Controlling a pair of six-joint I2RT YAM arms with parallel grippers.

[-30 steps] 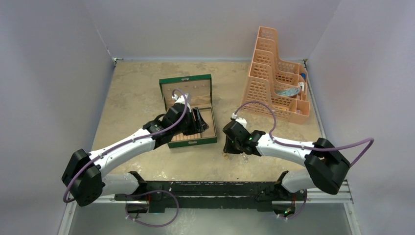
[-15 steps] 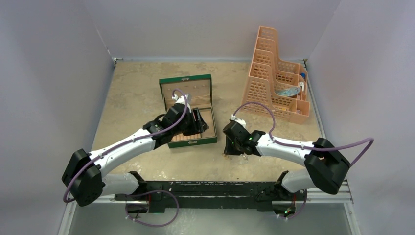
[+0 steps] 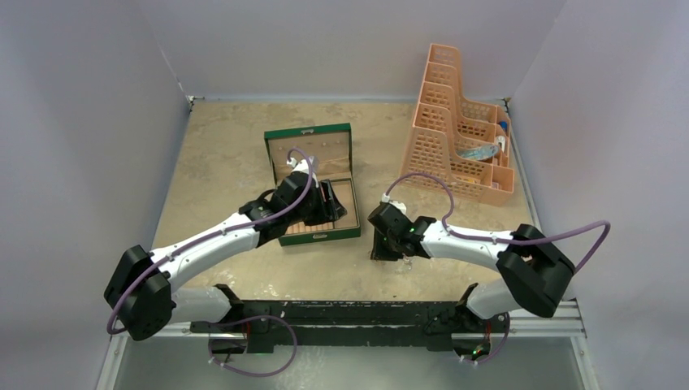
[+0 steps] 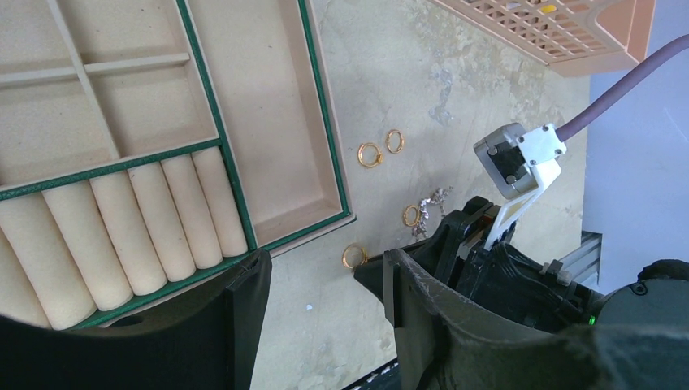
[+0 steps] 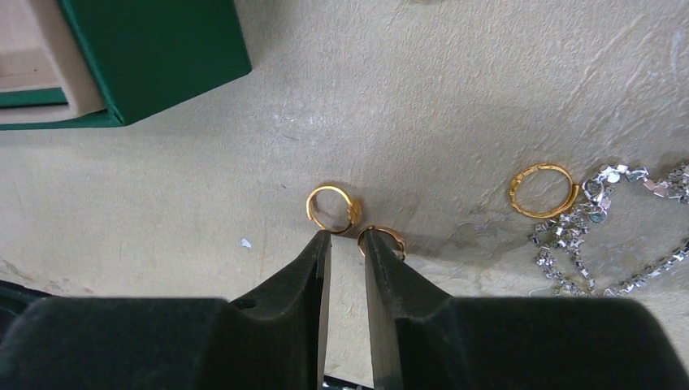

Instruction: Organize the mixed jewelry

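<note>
Two gold rings (image 5: 333, 209) lie at the tips of your right gripper (image 5: 345, 244), jaws narrow and empty, near the green box (image 5: 154, 49); closing now could flick one away.

The left arm (image 3: 203, 244) and right arm (image 3: 467, 242) have white link shells and black joint housings. A purple cable (image 3: 422, 180) runs along each. The right gripper (image 5: 345, 237) has matte black, tapered fingers. Behind it sits a white, screwed wrist bracket (image 4: 532, 158).

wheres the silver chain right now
The silver chain lies on the table at the right edge of the right wrist view, beside a gold ring.
</note>
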